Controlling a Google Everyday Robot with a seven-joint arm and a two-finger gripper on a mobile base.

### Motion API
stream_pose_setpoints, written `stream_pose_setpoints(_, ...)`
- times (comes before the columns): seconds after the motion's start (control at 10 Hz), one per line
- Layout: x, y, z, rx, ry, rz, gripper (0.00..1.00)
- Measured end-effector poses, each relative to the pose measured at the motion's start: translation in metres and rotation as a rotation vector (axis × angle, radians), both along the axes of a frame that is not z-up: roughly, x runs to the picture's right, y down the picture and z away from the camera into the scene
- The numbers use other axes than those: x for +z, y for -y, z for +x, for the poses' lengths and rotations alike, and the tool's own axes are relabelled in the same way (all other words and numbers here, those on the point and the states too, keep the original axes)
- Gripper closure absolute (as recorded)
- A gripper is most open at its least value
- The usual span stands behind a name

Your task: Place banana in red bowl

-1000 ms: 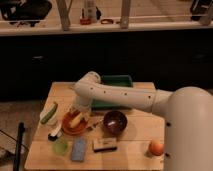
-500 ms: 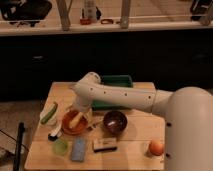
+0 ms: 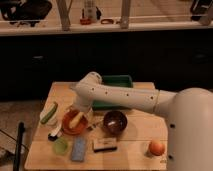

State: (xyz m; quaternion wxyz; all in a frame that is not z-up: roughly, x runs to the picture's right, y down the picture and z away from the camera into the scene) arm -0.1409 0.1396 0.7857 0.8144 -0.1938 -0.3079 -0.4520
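The red bowl sits on the left part of the wooden table. The pale-yellow banana lies inside the bowl, leaning toward its far rim. My gripper hangs at the end of the white arm directly over the bowl, at the banana's upper end. I cannot tell whether it is touching the banana.
A dark brown bowl stands just right of the red bowl. A green tray is behind the arm. A green-and-white long object lies at the left. A light-green cup, a blue sponge, a brown bar and an orange are in front.
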Motion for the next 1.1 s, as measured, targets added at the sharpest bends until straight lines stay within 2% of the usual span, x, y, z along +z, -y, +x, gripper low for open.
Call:
stream_pose_setpoints(0.5,-0.0037,0.0097,0.0048,-0.008,0.004,0.008,0.20)
stream_pose_setpoints(1.1,-0.0037,0.0100,0.0052,-0.008,0.004,0.009,0.20)
